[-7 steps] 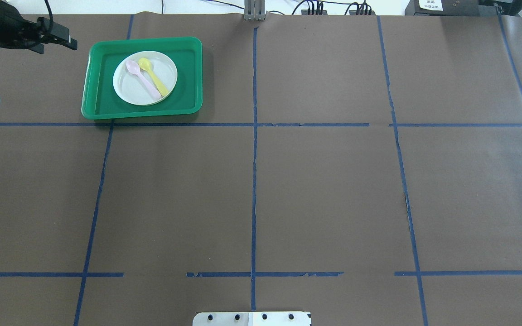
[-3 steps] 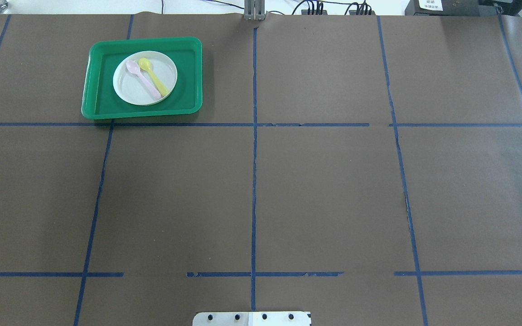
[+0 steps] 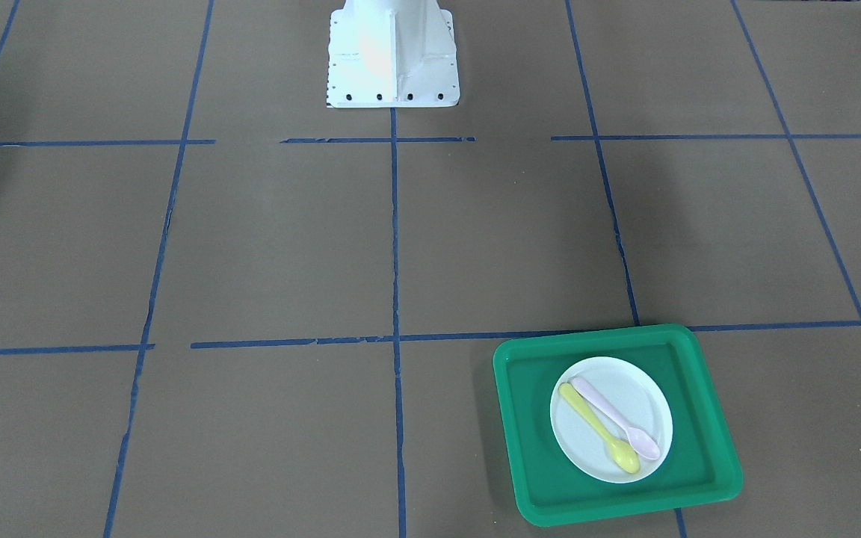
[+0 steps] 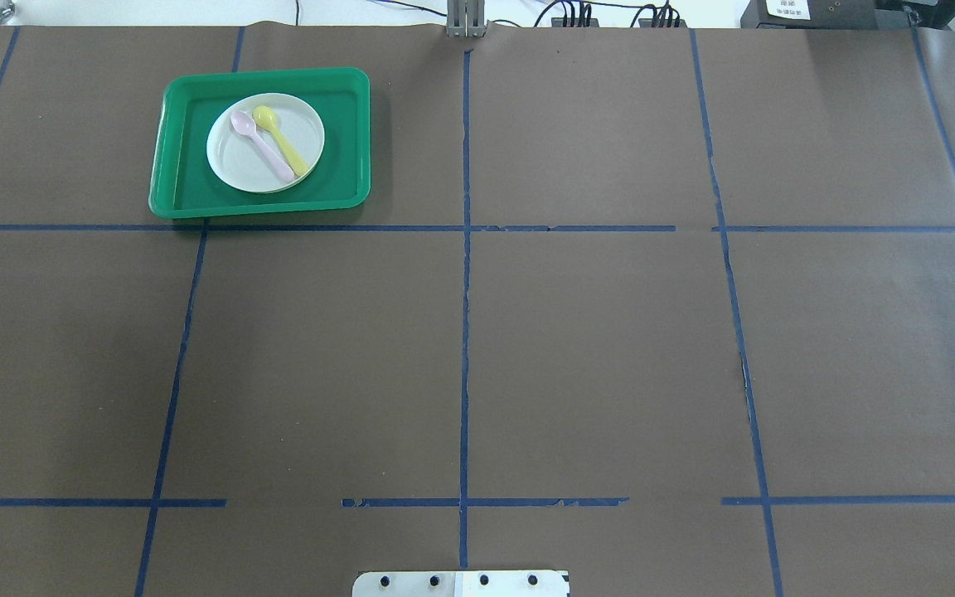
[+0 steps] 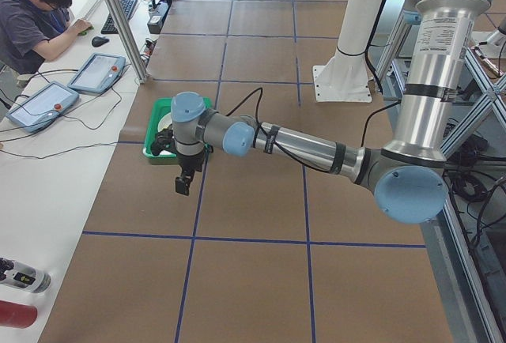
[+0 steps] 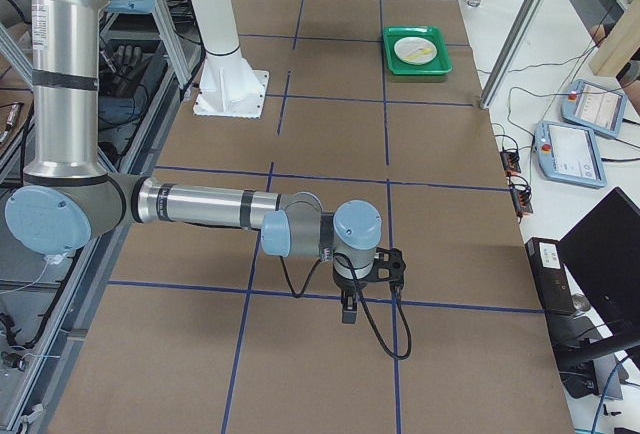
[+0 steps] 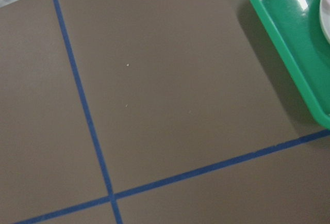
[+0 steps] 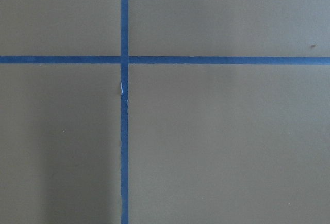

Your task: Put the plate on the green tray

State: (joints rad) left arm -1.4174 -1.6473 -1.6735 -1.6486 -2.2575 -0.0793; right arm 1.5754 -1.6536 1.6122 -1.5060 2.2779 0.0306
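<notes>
The white plate (image 4: 233, 162) lies flat inside the green tray (image 4: 187, 186) at the table's far left, with a pink spoon (image 4: 262, 145) and a yellow spoon (image 4: 283, 141) on it. Plate (image 3: 643, 400) and tray (image 3: 699, 448) also show in the front view. My left gripper (image 5: 183, 185) hangs above the table beside the tray (image 5: 152, 133), away from the plate; I cannot tell if it is open. The left wrist view shows the tray's corner (image 7: 289, 33) and bare table. My right gripper (image 6: 347, 312) hovers far from the tray (image 6: 395, 54); I cannot tell its state.
Brown paper with blue tape lines (image 4: 465, 332) covers the table. The robot's white base (image 3: 392, 52) stands at the near middle edge. An operator (image 5: 39, 11) sits at a side desk with tablets (image 5: 96, 72) beyond the tray.
My left arm has drawn back to the left and left the overhead view. The plate, spoons and tray have not moved.
</notes>
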